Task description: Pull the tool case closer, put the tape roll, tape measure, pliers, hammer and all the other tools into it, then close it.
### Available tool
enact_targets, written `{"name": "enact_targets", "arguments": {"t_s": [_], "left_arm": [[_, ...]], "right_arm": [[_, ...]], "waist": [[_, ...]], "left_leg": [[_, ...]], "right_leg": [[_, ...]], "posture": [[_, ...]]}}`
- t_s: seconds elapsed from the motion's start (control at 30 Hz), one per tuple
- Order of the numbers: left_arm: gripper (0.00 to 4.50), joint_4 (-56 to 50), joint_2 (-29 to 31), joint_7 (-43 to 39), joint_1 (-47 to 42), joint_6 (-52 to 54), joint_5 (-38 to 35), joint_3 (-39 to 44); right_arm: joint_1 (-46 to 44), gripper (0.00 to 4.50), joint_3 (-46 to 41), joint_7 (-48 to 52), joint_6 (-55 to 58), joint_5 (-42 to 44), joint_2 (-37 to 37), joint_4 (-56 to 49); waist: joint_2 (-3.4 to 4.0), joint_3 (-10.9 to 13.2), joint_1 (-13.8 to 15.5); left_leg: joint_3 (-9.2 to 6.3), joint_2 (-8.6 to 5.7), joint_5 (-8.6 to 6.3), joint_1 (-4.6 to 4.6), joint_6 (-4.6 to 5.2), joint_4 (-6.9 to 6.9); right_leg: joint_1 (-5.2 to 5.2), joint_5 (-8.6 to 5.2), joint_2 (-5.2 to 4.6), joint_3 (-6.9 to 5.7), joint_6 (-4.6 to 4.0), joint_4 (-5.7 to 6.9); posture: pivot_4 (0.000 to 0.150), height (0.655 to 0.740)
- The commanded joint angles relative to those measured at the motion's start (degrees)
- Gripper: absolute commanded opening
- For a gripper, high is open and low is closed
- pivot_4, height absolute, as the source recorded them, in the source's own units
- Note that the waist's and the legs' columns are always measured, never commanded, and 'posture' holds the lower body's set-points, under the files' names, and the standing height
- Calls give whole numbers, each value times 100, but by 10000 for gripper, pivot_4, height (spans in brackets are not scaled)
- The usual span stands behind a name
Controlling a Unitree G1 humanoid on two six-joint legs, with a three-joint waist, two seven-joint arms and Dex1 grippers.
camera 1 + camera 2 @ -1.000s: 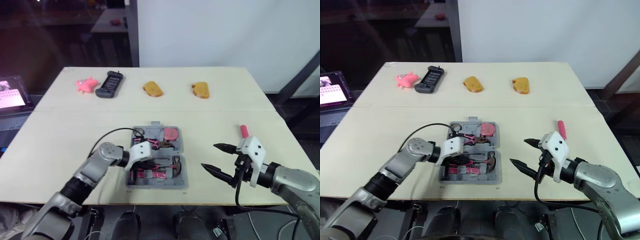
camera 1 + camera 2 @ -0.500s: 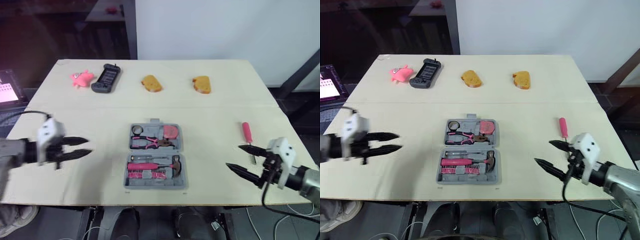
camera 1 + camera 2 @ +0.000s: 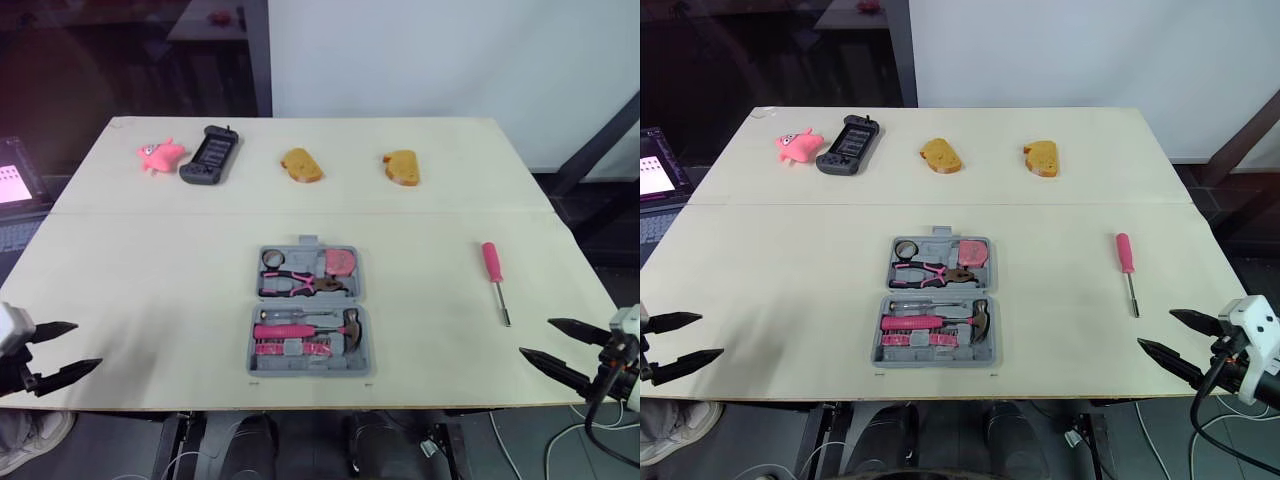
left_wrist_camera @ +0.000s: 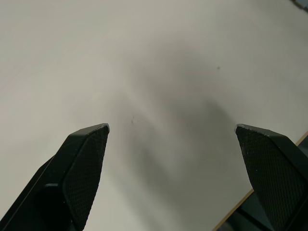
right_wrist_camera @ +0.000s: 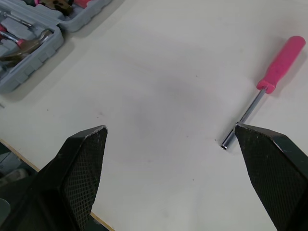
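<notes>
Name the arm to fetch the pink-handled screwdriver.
Right. The pink-handled screwdriver lies ahead of the right gripper, jaws open; the left gripper sits far off, beyond the grey plastic tool case.

Four things lie in a row along the far edge of the counter (image 3: 130, 270). Closest to the far left corner is a pink soft toy (image 3: 160, 155). Just beside it lies a black handheld device (image 3: 208, 157), its long side pointing at the far edge. Further along are two golden-brown bread-like pieces, one (image 3: 303, 167) near the middle of that edge, the other (image 3: 401, 168) toward the far right corner. Beyond the counter's left edge stands a lit screen (image 3: 12, 185).
</notes>
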Motion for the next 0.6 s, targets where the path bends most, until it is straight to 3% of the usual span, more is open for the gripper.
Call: {"name": "enact_targets", "arguments": {"t_s": [0.03,0.43,0.6], "left_arm": [[44196,-84,31,45,-29,-115,-90,149],[44196,-510,-147,278,-310,27,-87,-206],[44196,-1382,-476,648,-526,400,-175,-619]], "right_arm": [[-31,45000,-37,12,-38,-11,-104,-131],[130,45000,-3,-330,275,19,74,-778],[68,45000,268,-1066,847,143,368,-1696]], "waist": [[2,0,-2],[0,-1,-2],[2,-3,1]], "left_leg": [[0,0,0,0,0,-1],[3,0,1,0,-1,-6],[2,0,1,0,-2,-6]], "right_leg": [[0,0,1,0,0,0],[-3,1,5,2,3,1],[-2,2,6,2,4,2]], "posture": [[1500,7400],[1500,7400],[1500,7400]]}}
